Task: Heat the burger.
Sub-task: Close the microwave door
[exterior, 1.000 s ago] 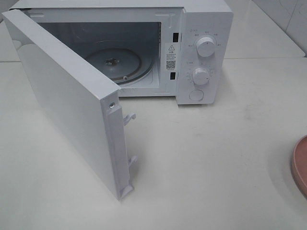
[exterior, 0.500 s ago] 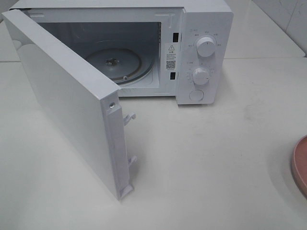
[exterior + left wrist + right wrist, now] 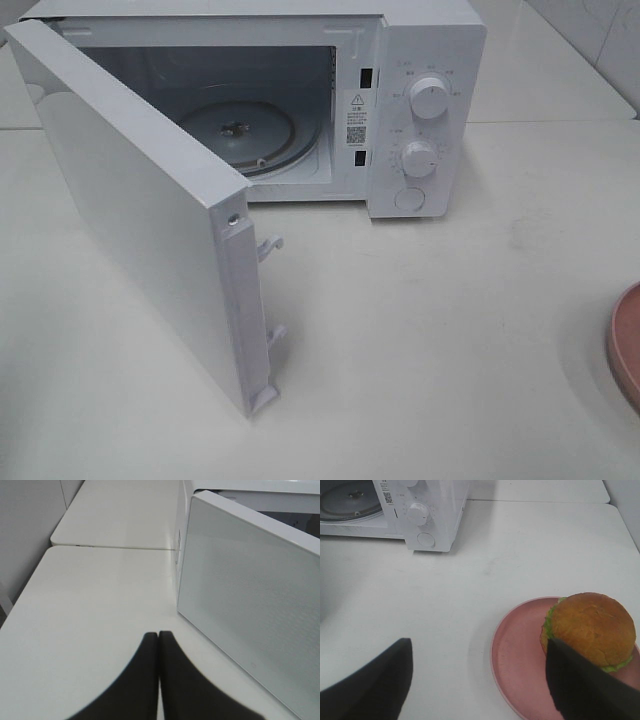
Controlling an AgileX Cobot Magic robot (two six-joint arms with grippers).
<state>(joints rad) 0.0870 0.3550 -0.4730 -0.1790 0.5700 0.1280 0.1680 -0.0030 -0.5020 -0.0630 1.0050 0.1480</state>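
White enamel covers the one microwave (image 3: pixel 420 60), a boxy oven standing on the pale, smooth worktop (image 3: pixel 450 330). Its flat slab of a door (image 3: pixel 140 210) is swung wide toward the camera side, with two small latch hooks jutting from its free edge. Inside the cavity lies one round glass turntable (image 3: pixel 240 130), shiny and shallow. The control panel beside the opening carries two round ribbed knobs (image 3: pixel 430 97), one above the other, and one round button (image 3: pixel 408 198) beneath them.

In the right wrist view the burger (image 3: pixel 592 630) sits on one round pink plate (image 3: pixel 520 655), matte and slightly rimmed, well apart from the oven across bare worktop. The bun is a glossy golden-brown dome, with frilled green lettuce peeking out under it. From the high camera only a sliver of the plate shows at the right border, and the burger itself is out of that view.

The right claw (image 3: pixel 480 680) hangs spread wide, its two dark, smooth fingers (image 3: pixel 375 680) apart; one finger overlaps the near edge of the burger in the picture, and whether it touches cannot be told. The left claw (image 3: pixel 159 645) is pressed together, two black curved fingers meeting along a thin seam with nothing between them, just beside the frosted outer face of the open door.
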